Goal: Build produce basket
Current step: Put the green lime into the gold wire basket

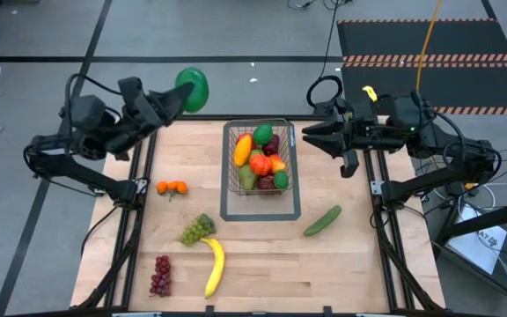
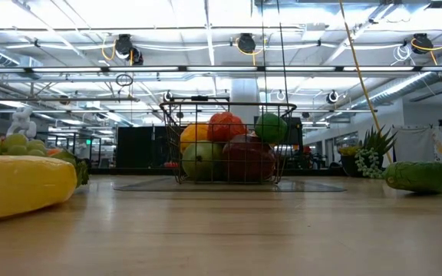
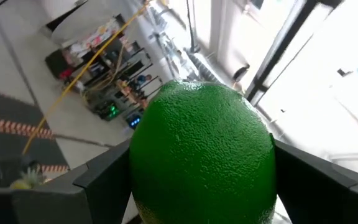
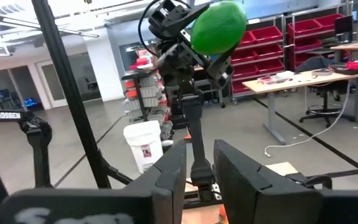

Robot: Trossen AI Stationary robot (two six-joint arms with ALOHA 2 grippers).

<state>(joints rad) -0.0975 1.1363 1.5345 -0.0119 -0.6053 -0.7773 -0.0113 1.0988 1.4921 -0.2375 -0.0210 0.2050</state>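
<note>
Gripping a lime [image 1: 192, 89] between widely spread fingers, my left gripper [image 1: 181, 95] sat raised near the table's far left corner, at about ten o'clock from the wire basket [image 1: 260, 158]; I judged I held it high so it could clear the basket's tall sides on the way over. In the left wrist view the lime [image 3: 202, 152] filled the gap between my two dark fingers [image 3: 107, 180], one pressing each flank, which seemed a secure hold for something so round. My right gripper [image 1: 309, 134] waited at about two o'clock from the basket, fingers nearly shut on nothing, parked at the table's far right edge, presumably to leave the left arm a free path. The basket stood on a flat grey rectangular outline [image 1: 260, 214] near the table's middle and already carried a heap of produce, among it an orange-yellow mango [image 1: 243, 149], a red apple [image 1: 260, 165] and green pieces, so I reckoned the job was past halfway. Lying on the bare wood were a cucumber [image 1: 322, 220] at about four o'clock from the basket, green grapes [image 1: 197, 229] and a banana [image 1: 214, 267] at about seven, red grapes [image 1: 161, 275] farther out the same way, and small oranges [image 1: 172, 187] at about nine. I judged the lime would need lowering onto the heap gently, since it could roll off the rounded fruit beneath.
</note>
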